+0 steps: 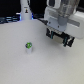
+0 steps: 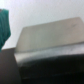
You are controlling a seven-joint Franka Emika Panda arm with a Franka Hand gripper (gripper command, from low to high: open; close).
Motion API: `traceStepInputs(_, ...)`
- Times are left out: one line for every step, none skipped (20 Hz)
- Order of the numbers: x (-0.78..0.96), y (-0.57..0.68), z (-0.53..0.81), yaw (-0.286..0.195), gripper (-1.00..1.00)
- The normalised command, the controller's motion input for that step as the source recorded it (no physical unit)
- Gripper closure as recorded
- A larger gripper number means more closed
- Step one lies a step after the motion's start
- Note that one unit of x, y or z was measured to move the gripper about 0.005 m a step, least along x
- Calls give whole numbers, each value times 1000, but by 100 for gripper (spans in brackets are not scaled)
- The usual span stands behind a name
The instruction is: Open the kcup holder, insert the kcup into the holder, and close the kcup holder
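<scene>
The kcup [image 1: 29, 47], a tiny white cup with a green top, stands upright on the white table [image 1: 40, 67], left of centre in the exterior view. My gripper [image 1: 59, 39] hangs over the table at the exterior view's upper right, well apart from the kcup. Its dark fingers [image 1: 50, 34] stand apart with nothing between them. The blurred wrist view shows a boxy thing with a pale top and a dark front, which looks like the kcup holder [image 2: 50, 40]. In the exterior view I cannot make out the holder; the arm covers that area.
A taller white bottle-shaped thing [image 1: 24, 10] stands at the back, at the exterior view's left. A dark band [image 1: 10, 20] runs along the table's far edge. A teal patch [image 2: 4, 25] shows at the wrist view's edge.
</scene>
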Motion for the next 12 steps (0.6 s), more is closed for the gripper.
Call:
traceStepInputs(27, -472, 419, -227, -100)
traceStepInputs(6, -459, 414, -239, -100)
traceStepInputs(-4, -453, 413, -248, -100)
traceStepInputs(-7, -400, 377, -269, -100)
traceStepInputs(-9, -394, 381, -273, -100)
traceStepInputs(-9, -379, 372, -283, -100)
traceStepInputs(-19, -361, 354, -292, -100)
traceStepInputs(-43, -356, 318, -294, -100)
traceStepInputs(-72, -362, 289, -294, -100)
traceStepInputs(-85, -369, 243, -295, -100)
traceStepInputs(-102, -383, 191, -296, -100)
traceStepInputs(-80, -385, 166, -299, -100)
